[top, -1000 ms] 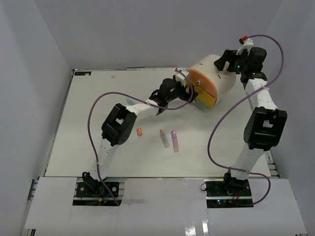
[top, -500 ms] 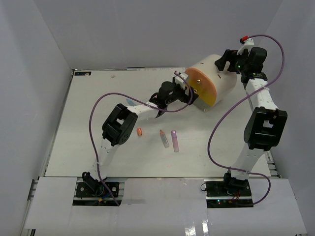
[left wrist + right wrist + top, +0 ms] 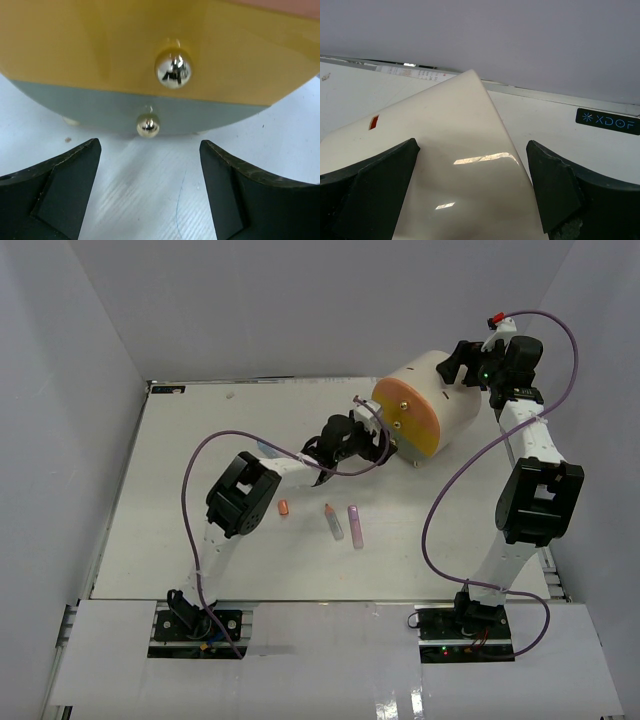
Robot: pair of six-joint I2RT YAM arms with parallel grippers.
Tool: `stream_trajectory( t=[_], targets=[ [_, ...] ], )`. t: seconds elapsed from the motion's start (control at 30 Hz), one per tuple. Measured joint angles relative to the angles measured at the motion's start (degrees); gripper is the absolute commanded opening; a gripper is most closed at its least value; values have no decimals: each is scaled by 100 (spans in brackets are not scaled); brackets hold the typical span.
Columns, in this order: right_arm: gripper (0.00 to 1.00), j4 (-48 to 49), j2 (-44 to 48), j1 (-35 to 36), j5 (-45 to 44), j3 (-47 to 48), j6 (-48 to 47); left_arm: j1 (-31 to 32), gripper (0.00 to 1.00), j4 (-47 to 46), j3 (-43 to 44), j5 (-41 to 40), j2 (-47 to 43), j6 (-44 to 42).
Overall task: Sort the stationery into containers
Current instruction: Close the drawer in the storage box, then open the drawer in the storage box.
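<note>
Before closing spread left gripper (image 3: 149, 150) on grey drawer knob (image 3: 148, 125), centre knob between jaws, pull straight (right gripper (image 3: 472, 147), also spread, straddling cylinder (image 3: 445, 165) near far right corner of worktop (image 3: 180, 540)); stationery (image 3: 355, 525) loose mid-worktop.

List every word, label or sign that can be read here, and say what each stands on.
"XDOF", white letters after a star sign, on a black label lying on the table.
Printed strip along the table's far edge: too small to read.
Dark tag at the table's back left corner, top view: too small to read.
</note>
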State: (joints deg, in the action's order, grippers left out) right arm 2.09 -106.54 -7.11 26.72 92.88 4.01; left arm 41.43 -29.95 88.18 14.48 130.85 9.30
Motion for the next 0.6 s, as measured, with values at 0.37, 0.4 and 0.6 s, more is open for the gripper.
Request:
stream_trajectory(
  t=[0.37,0.4,0.6],
  targets=[
    [95,7,0,0,2,0,2,2,75,24,975,13,723,20],
    [95,9,0,0,2,0,4,2,73,33,1012,20,780,17],
    [95,15,0,0,2,0,2,4,65,131,1134,140,1019,9]
  ],
)
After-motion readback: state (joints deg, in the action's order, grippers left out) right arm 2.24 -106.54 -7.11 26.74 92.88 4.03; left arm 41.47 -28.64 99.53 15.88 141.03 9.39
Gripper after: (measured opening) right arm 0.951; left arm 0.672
